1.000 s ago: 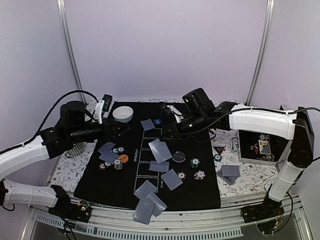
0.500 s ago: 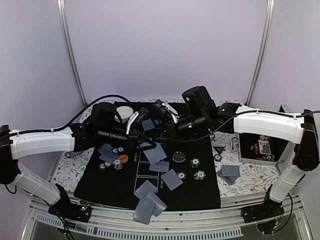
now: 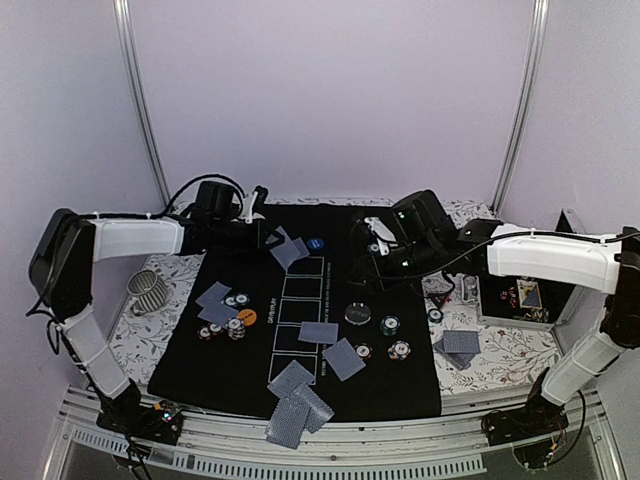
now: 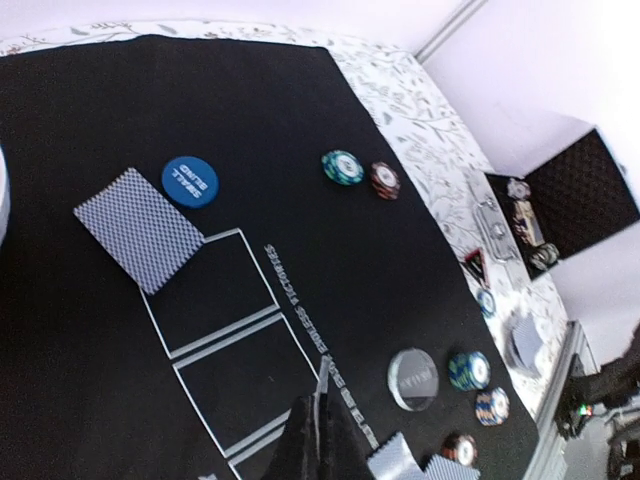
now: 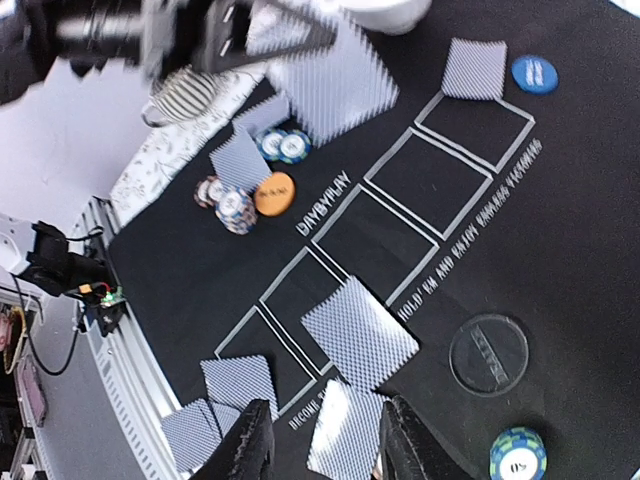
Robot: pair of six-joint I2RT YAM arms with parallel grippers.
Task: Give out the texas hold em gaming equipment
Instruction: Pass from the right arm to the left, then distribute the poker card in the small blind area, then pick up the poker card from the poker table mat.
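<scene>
My left gripper (image 3: pixel 268 238) is shut on a grey-blue-backed playing card (image 5: pixel 330 85), held above the far left of the black mat (image 3: pixel 410 395). Only the card's thin edge (image 4: pixel 322 400) shows between the closed fingers in the left wrist view. Another card (image 4: pixel 140 228) lies beside the blue button disc (image 3: pixel 316 243). My right gripper (image 5: pixel 328 445) stands open over the mat's middle, nothing between its fingers, with a card (image 5: pixel 345 440) lying flat below. Chip stacks (image 3: pixel 390 325) and a black disc (image 3: pixel 357 313) sit nearby. The orange disc (image 3: pixel 247 317) lies among chips on the left.
Several cards (image 3: pixel 300 405) overlap at the mat's near edge. On the flowered cloth to the right are more cards (image 3: pixel 460 343), a black-red triangle (image 3: pixel 437 298) and an open black box (image 3: pixel 520 295). A ribbed metal cup (image 3: pixel 148 292) stands left. The white bowl (image 5: pixel 385 10) is behind the left gripper.
The left gripper closed on a card in the mat's middle and carried it back and left. The right gripper opened and drew back to the right.
</scene>
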